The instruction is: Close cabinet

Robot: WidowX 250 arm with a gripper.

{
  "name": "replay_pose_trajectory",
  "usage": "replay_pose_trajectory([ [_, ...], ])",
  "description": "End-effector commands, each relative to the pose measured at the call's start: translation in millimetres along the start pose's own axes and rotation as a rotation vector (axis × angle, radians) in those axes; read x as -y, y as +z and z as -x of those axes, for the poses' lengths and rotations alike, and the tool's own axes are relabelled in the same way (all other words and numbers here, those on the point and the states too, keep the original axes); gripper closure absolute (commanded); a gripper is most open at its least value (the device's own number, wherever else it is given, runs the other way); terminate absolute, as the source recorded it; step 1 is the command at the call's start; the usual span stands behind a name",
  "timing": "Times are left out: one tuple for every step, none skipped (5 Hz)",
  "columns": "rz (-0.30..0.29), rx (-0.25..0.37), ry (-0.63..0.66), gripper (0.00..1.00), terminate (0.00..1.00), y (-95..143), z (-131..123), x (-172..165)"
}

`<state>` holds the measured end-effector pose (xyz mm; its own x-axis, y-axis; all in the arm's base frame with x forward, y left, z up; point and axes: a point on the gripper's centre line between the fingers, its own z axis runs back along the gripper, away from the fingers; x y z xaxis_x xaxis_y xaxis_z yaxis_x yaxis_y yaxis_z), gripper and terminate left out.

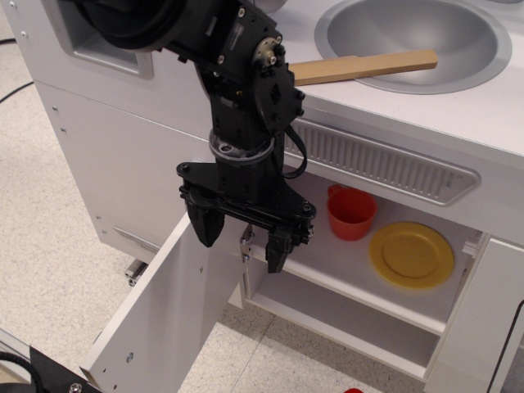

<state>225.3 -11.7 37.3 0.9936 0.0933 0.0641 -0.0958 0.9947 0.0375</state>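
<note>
The cabinet (pixel 344 315) is a low white compartment with one inner shelf (pixel 323 274), and it stands open. Its flat white door (pixel 164 315) is swung out toward the lower left; the handle is hidden. My black gripper (pixel 240 248) is open and empty. It points down just above the door's hinged top edge, with both fingers to the right of it. Whether a finger touches the door cannot be told.
A red cup (pixel 352 214) and a yellow plate (pixel 411 255) sit on the shelf. Above are a grey vent (pixel 385 164), a metal sink bowl (pixel 413 33) and a wooden stick (pixel 364 65). Another white door (pixel 483 327) stands at right. A black cable lies at the lower left.
</note>
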Motion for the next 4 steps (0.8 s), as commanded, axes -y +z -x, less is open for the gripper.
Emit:
replay_pose_trajectory([
  [0.000,0.000,0.000,0.00,0.00,0,0,0],
  [-0.065,0.107,0.013,0.00,0.00,9,2,-10],
  [-0.094,0.162,0.032,0.00,0.00,21,10,-33],
  [-0.164,0.155,0.011,0.00,0.00,11,13,-56],
])
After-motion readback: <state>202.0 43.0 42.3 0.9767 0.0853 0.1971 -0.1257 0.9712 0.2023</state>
